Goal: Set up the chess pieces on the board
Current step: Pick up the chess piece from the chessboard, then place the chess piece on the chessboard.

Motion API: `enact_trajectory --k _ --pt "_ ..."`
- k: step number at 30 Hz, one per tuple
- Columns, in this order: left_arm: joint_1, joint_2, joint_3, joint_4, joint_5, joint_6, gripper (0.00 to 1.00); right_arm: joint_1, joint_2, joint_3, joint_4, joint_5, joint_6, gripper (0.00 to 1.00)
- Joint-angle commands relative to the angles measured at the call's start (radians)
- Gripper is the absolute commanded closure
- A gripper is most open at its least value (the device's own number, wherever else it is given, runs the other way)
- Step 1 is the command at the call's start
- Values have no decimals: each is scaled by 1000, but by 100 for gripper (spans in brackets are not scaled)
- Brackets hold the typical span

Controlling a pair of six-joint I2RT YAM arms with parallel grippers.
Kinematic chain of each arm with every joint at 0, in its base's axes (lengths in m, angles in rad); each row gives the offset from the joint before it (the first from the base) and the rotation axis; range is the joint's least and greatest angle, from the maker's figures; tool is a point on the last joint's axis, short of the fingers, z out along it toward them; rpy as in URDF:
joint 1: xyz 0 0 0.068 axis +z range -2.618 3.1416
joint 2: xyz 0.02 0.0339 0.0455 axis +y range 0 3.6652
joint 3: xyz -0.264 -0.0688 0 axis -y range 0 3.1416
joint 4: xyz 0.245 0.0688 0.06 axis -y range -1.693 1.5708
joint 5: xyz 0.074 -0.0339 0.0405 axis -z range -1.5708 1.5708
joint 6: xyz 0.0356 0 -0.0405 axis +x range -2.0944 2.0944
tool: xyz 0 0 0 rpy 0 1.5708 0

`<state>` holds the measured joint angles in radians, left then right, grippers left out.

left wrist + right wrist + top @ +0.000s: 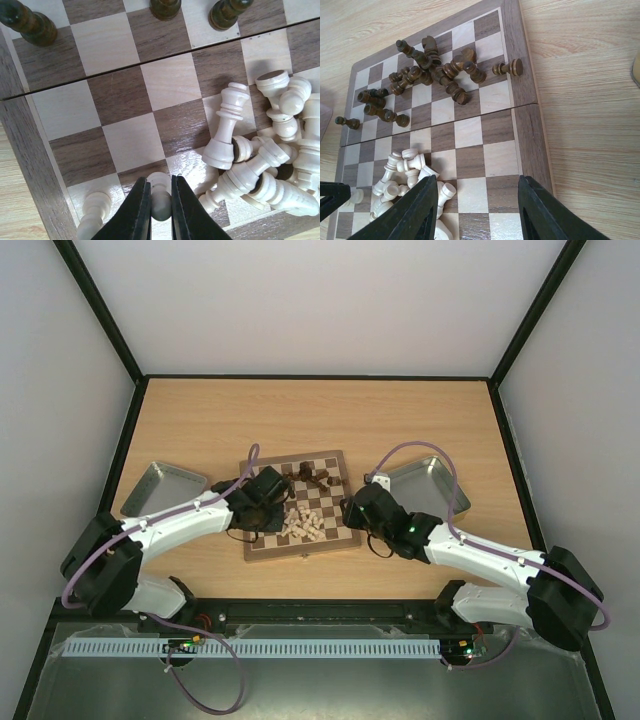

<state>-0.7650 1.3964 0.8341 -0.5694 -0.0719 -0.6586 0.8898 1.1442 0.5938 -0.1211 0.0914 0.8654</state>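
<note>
The checkered board (335,521) lies mid-table. Pale cream pieces (303,524) lie heaped near its front; dark brown pieces (318,476) lie heaped at its far side. In the left wrist view my left gripper (160,200) is shut on a cream pawn (160,192) standing on a square near the board's left front corner (30,150). Another cream piece (94,217) stands beside it and the cream heap (270,155) lies to the right. My right gripper (475,210) is open and empty above the board's right front squares, with the cream heap (402,172) at its left finger.
A grey metal tray (163,487) sits left of the board and another (425,483) right of it. A few dark pieces (30,22) stand along the far rows in the left wrist view. Black frame rails border the table.
</note>
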Motion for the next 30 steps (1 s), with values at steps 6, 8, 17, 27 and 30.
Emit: enact_trajectory --k 6,8,17,27,30 --pt "-4 20 -20 -43 -20 -7 94 4 -9 -14 13 26 17 56" --pt "-5 21 -23 -44 -22 -7 93 4 -3 -12 15 22 17 56" --pt "-8 33 -22 -47 -19 -10 88 3 14 -6 15 2 16 56" --pt "-19 -5 13 -61 -20 -4 70 4 26 18 1 -37 3 55" --pt "-19 -45 26 -54 -25 -8 66 3 29 25 -7 -52 0 55"
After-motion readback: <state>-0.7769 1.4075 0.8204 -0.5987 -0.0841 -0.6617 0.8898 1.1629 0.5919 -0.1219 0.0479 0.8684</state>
